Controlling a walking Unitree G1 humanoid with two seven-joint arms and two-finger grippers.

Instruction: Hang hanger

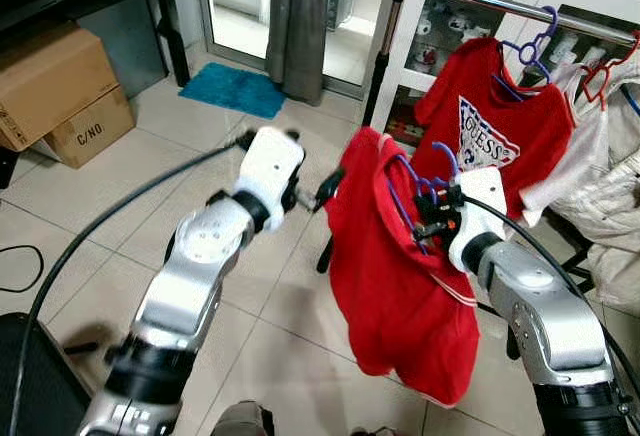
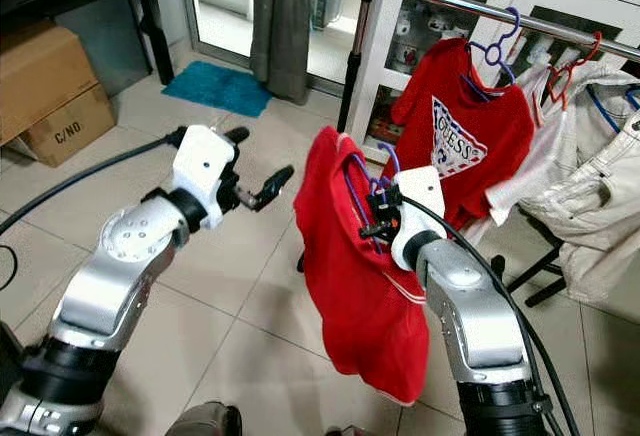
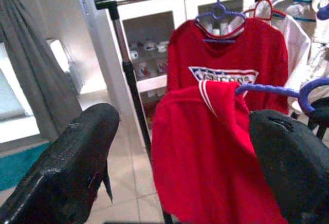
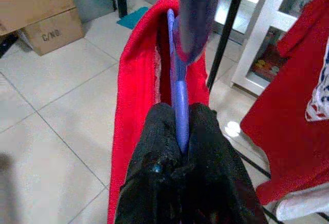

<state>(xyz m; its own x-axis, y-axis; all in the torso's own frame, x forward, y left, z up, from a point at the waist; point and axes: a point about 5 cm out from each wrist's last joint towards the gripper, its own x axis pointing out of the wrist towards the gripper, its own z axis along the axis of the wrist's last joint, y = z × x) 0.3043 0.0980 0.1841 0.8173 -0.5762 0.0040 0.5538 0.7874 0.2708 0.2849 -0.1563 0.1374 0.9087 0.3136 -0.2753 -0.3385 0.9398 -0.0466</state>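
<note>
A plain red shirt (image 1: 400, 276) hangs on a purple hanger (image 1: 425, 188), and my right gripper (image 1: 432, 214) is shut on that hanger near its hook. In the right wrist view the fingers (image 4: 154, 147) pinch the purple hanger (image 4: 180, 111) with the red shirt (image 4: 136, 85) draped below. My left gripper (image 1: 310, 196) is open, held just left of the shirt's shoulder without touching it. The metal clothes rail (image 1: 500, 1) runs above and behind, to the right.
A red GUESS shirt (image 1: 495, 126) on a purple hanger and white garments (image 1: 600, 146) on a red hanger hang from the rail. A white cabinet (image 2: 430, 26) stands behind. Cardboard boxes (image 1: 60, 91) sit far left, a blue mat (image 1: 232, 88) and grey curtain (image 1: 297, 21) by the door.
</note>
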